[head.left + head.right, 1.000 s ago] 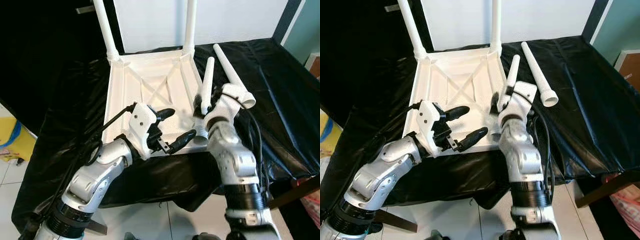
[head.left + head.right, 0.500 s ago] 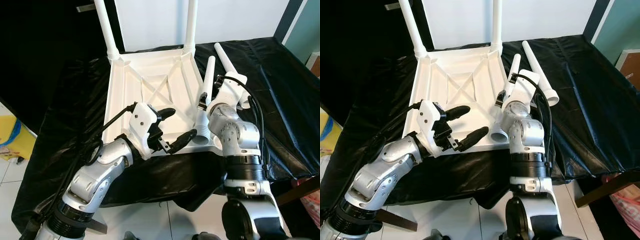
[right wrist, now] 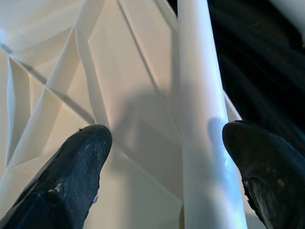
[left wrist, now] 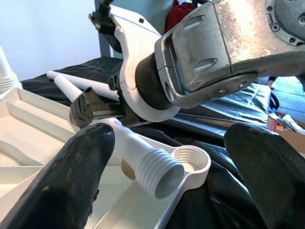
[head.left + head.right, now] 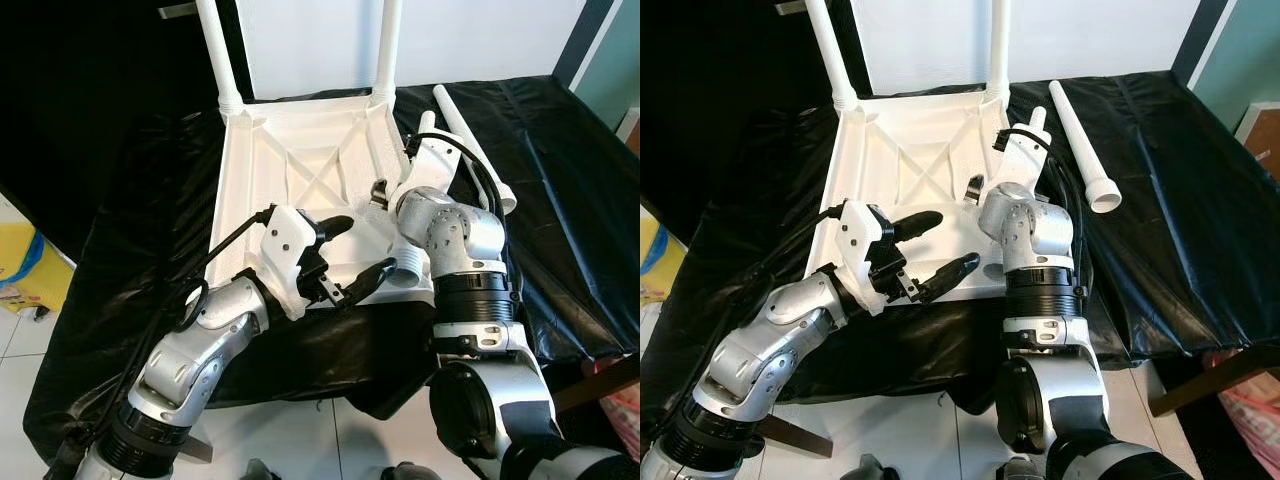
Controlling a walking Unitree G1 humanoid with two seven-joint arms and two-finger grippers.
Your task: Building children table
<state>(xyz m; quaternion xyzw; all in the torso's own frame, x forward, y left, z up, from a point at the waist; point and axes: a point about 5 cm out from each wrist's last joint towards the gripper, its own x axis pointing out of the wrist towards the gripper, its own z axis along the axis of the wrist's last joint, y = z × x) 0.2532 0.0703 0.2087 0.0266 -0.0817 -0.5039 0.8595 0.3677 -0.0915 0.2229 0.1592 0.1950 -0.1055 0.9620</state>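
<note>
The white children's tabletop (image 5: 290, 160) lies upside down on a black-covered surface, with two legs (image 5: 385, 50) standing in its far corners. A loose white leg (image 3: 200, 119) lies along the tabletop's right edge. Its threaded end (image 4: 159, 169) rests beside the near right corner socket (image 4: 190, 160). My right gripper (image 5: 395, 185) is open and straddles this leg partway along, one finger (image 3: 71, 176) over the tabletop. My left gripper (image 5: 362, 247) hovers open over the tabletop's near edge, just left of the threaded end. A second loose leg (image 5: 1080, 140) lies on the cloth to the right.
The black cloth (image 5: 560, 200) drapes over the surface's near edge down to a white tiled floor (image 5: 300, 440). A white wall stands behind the tabletop. A yellow object (image 5: 20, 270) sits on the floor at the left.
My right arm has swung round, and its wrist now sits farther along the leg toward the far side. The leg's threaded end stays near the corner. The left arm has hardly moved.
</note>
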